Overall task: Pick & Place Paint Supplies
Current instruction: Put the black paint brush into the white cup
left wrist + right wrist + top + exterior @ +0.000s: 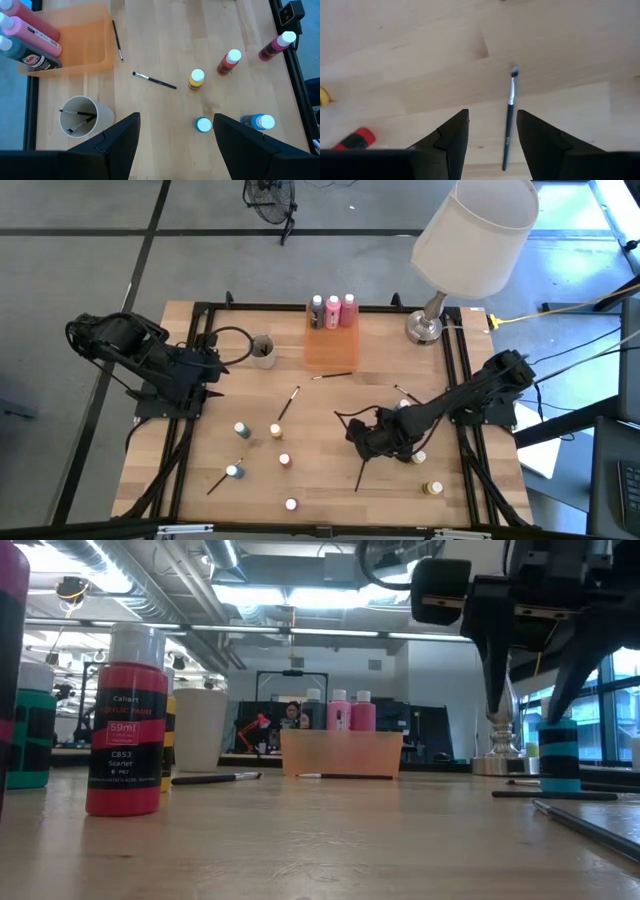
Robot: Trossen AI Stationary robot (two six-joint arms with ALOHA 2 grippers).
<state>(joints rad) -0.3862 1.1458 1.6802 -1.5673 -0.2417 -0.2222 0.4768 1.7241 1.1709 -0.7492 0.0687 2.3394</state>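
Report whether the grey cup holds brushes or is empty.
Holds brushes: the left wrist view shows two dark brushes inside the grey cup.

Three bottles [333, 311] are standing in the tray's [330, 350] back end, the cup [263, 351] sitting just left of it with brushes inside. One brush [334, 375] is lying before the tray, small pots [275, 431] are scattering across the table's [320, 480] front, and the lamp [432, 320] is standing at back right.
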